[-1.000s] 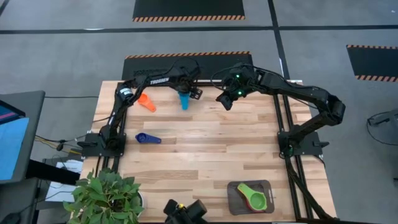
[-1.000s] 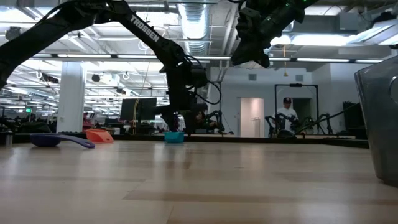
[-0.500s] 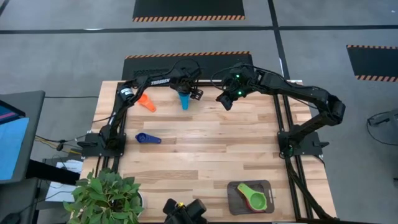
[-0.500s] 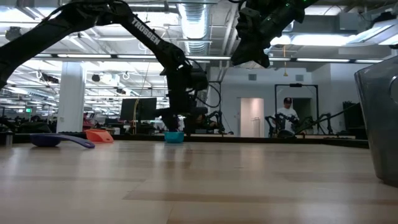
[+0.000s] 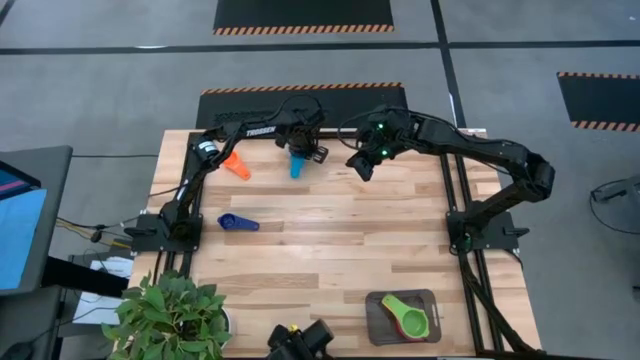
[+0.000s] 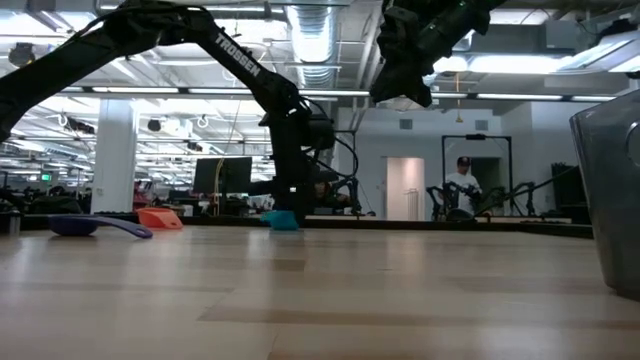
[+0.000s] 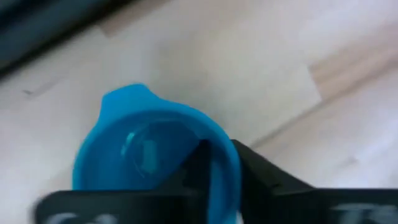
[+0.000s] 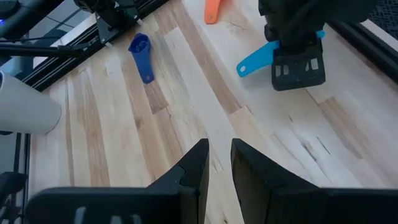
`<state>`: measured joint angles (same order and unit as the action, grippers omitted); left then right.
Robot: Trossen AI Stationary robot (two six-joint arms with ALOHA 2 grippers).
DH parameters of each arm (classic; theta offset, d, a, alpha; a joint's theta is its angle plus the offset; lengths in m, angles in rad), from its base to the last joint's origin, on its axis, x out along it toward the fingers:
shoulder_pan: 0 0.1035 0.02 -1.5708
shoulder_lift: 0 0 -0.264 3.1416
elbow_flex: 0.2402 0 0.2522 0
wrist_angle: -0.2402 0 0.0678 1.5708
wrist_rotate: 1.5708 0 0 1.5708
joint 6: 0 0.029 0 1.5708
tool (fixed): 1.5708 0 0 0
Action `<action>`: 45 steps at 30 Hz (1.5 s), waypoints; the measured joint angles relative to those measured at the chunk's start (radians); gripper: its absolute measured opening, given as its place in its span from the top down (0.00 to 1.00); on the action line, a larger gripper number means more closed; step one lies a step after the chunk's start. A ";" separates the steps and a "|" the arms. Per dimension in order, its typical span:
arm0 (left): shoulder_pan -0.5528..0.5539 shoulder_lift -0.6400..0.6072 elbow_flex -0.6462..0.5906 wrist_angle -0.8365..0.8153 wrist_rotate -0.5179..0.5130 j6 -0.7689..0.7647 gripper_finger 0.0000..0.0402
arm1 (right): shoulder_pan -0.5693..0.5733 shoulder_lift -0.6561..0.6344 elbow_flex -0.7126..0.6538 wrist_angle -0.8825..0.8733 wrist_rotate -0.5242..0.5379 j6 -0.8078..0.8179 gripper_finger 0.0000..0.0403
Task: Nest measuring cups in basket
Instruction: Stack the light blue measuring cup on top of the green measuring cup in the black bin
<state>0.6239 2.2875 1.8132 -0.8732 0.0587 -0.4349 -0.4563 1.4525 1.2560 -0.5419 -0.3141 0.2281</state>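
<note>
At the far side of your bench (image 5: 330,230), the left tool (image 5: 303,153) has just closed on the light blue cup's (image 7: 152,155) rim; the right tool (image 5: 364,164) hovers empty, slightly parted.

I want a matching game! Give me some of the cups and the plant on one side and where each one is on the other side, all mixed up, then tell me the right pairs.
Things:
1. light blue cup
2. orange cup
3. dark blue cup
4. potted plant

Places:
A. lying alone on the wood, on the left side of the table near the left arm's base
B. at the table's near left corner
C. its rim is pinched by the left tool
D. lying at the far left of the table, beside the left arm

Pairs: 1-C, 2-D, 3-A, 4-B
</note>
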 joint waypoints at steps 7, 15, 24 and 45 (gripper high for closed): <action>-0.039 -0.005 0.011 -0.026 0.237 0.009 0.97 | 0.023 -0.043 0.003 0.006 -0.093 0.035 0.77; -0.126 0.004 0.088 -0.027 0.478 0.046 0.99 | 0.077 -0.182 0.061 0.000 -0.136 0.086 0.77; -0.267 0.003 0.179 -0.030 0.525 0.099 1.00 | 0.249 -0.373 0.084 0.023 -0.133 0.089 0.77; -0.652 -0.001 0.261 0.222 0.522 0.193 1.00 | 0.789 -0.443 0.085 0.070 -0.024 0.309 0.77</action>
<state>-0.0282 2.2868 2.0739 -0.6508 0.5809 -0.2423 0.3329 1.0093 1.3411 -0.4721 -0.3386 0.5370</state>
